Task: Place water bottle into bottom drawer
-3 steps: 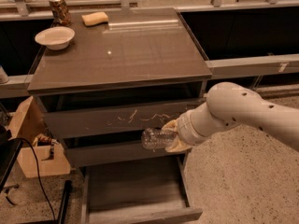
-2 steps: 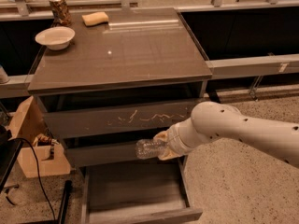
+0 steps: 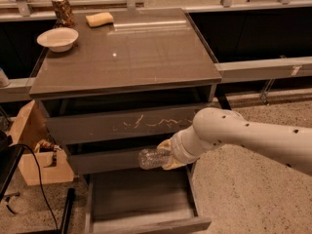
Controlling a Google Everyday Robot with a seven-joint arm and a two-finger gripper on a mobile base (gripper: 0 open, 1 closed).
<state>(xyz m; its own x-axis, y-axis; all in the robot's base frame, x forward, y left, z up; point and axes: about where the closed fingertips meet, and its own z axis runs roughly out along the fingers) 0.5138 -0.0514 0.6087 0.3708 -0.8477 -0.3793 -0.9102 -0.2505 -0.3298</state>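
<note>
Done so far: we have the water bottle (image 3: 148,159) gripped and off the ground, and the bottom drawer (image 3: 146,225) stands pulled out.
Left to do: by our judgement, lowering the bottle toward 6 o'clock into the tray and letting go; it is not yet inside.
Hand: the hand (image 3: 167,155) sits in front of the middle drawer (image 3: 102,162), its pale fingers (image 3: 165,144) closed above and below the bottle's 3 o'clock end.
Bottle's place: in the air, lying sideways above the tray's back edge, with its free end toward 9 o'clock.
Bottle's make: clear, ribbed, thin plastic, round; we expect it to roll once laid down.
Drawer's make: grey-brown wood, wide, shallow, with a flat floor and low walls.
Desk (image 3: 131,52): smooth, glossy brown top; a white bowl (image 3: 57,38) sits at its 10 o'clock corner.
Top drawer (image 3: 87,128): matte front with pale scratches.
</note>
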